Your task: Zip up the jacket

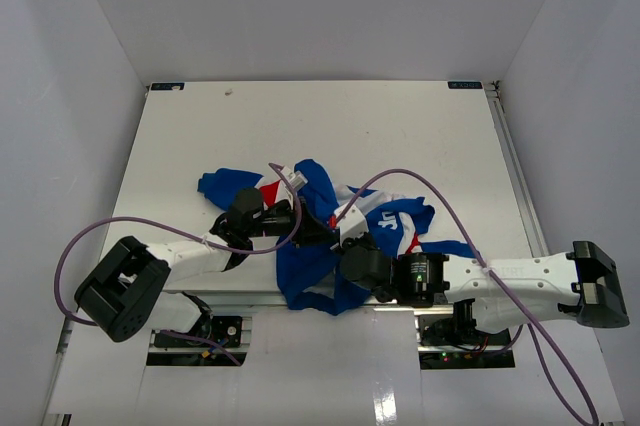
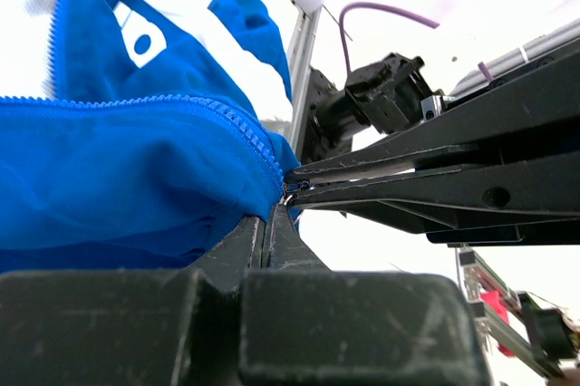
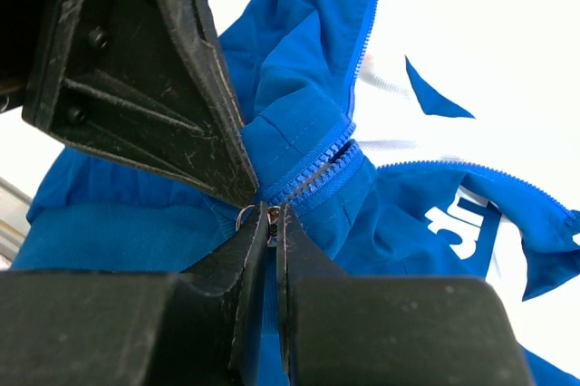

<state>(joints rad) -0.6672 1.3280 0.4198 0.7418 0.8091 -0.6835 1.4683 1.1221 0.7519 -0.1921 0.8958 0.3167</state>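
White, flat surface (image 1: 200, 126) lies under all. Left pincer (image 2: 269, 223), black and scratched, pinches soft blue cloth of the jacket (image 1: 300, 276). Right pincer (image 3: 275, 223) pinches it at the toothed zipper (image 3: 317, 168), beside a small metal ring (image 3: 245, 217). Jacket lies crumpled at the near middle.

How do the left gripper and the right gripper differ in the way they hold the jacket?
The left gripper reaches from the left and nips blue fabric at the end of the zip; the right gripper reaches from the right and nips what looks like the metal pull. Both are shut, tips meeting at one spot on the jacket.
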